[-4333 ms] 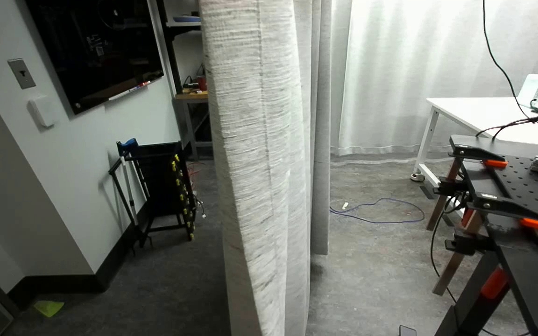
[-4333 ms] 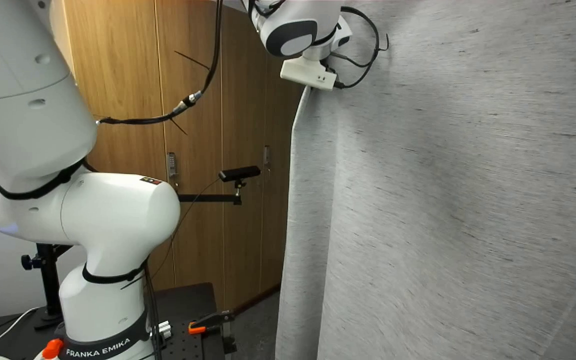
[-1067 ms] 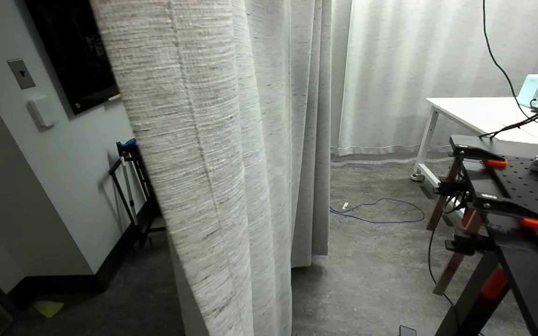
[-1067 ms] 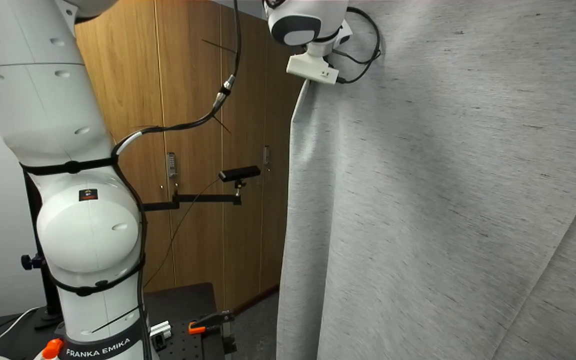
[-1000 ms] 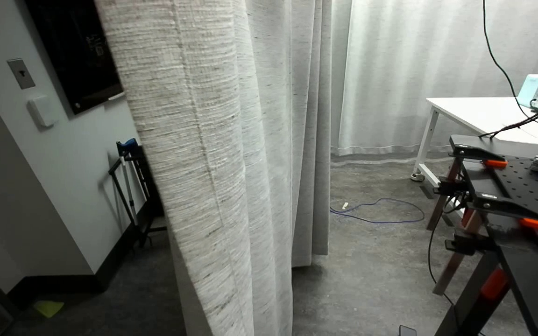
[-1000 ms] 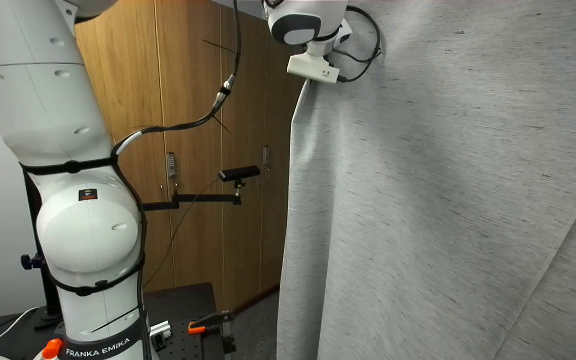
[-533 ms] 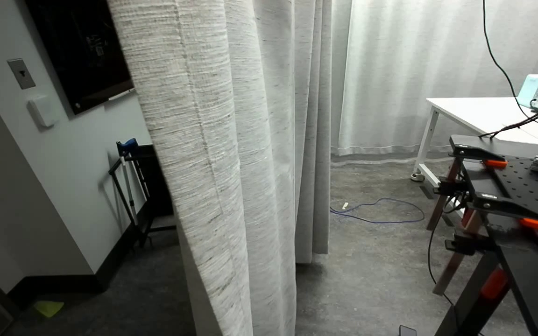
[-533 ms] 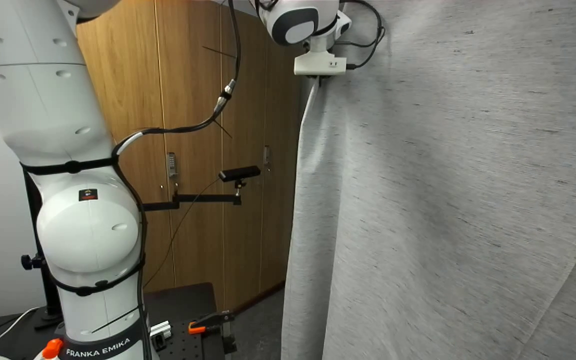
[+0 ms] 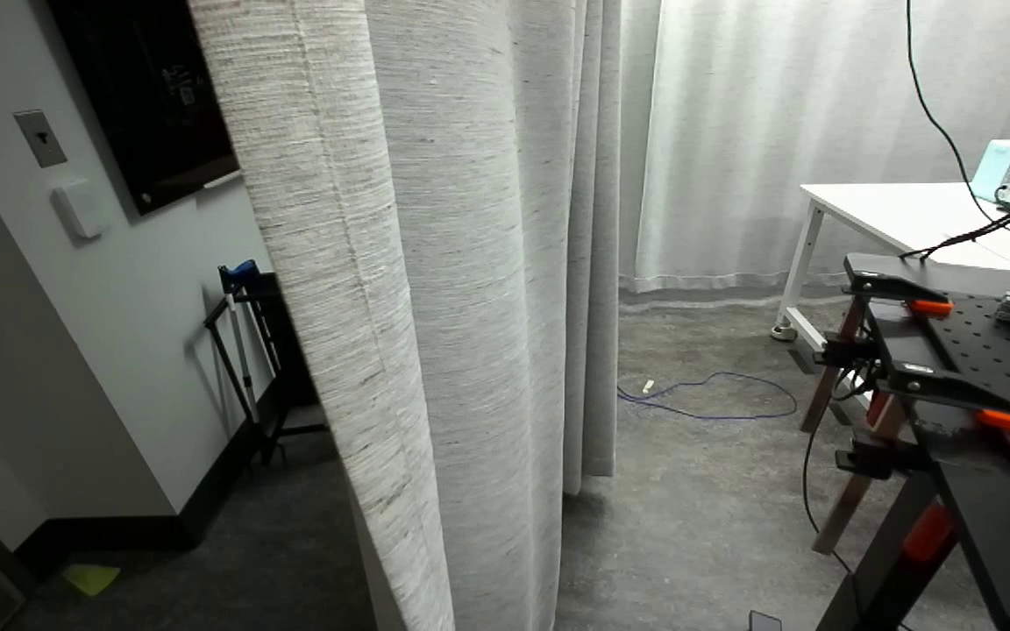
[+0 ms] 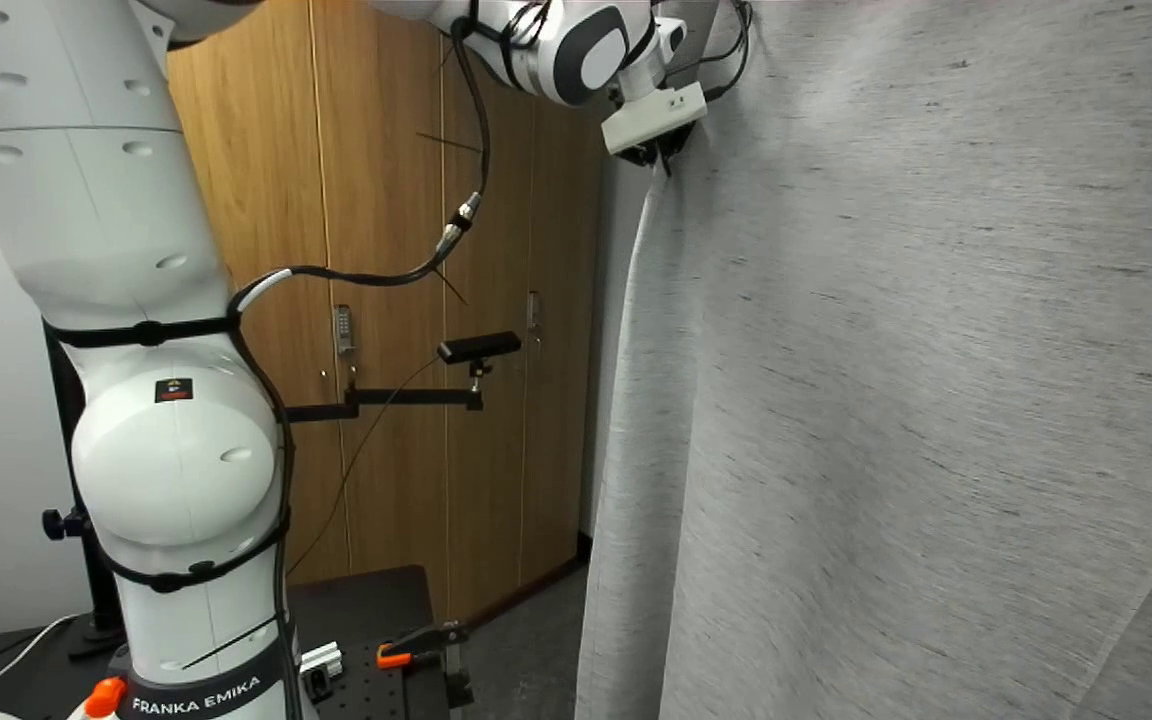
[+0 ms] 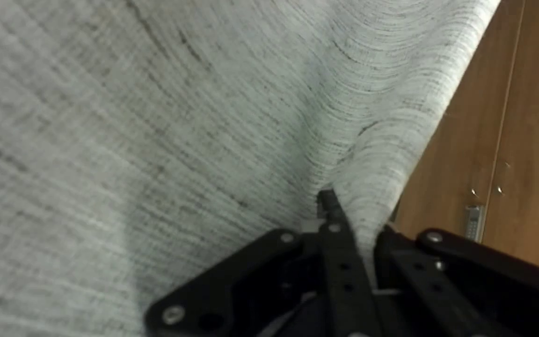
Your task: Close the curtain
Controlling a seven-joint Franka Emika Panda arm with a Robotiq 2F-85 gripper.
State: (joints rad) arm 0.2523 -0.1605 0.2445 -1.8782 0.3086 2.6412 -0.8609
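Note:
The curtain is tall light grey woven fabric with vertical folds. It hangs through the middle of an exterior view (image 9: pixel 470 307) and fills the right side of an exterior view (image 10: pixel 916 380). My gripper (image 10: pixel 664 160) is at the top of the curtain's free edge, high in that view. In the wrist view, the gripper's black fingers (image 11: pixel 356 213) have the bunched edge of the curtain (image 11: pixel 157 117) between them. They are shut on it, and the fabric fans out above them. The right fingertip is partly hidden by the cloth. The gripper is out of view in an exterior view.
Wooden cabinets (image 10: pixel 386 200) stand behind the arm. A black camera on a bar (image 10: pixel 479 347) juts out beside them. A folded black cart (image 9: pixel 286 342) leans at the wall. A black table with clamps (image 9: pixel 978 473) and a white table (image 9: pixel 908 210) stand right of the curtain.
Over about four seconds the curtain's edge has spread leftward in an exterior view, swinging slightly back and forth lately. In the last second my gripper has tilted and moved right and slightly up, holding the edge.

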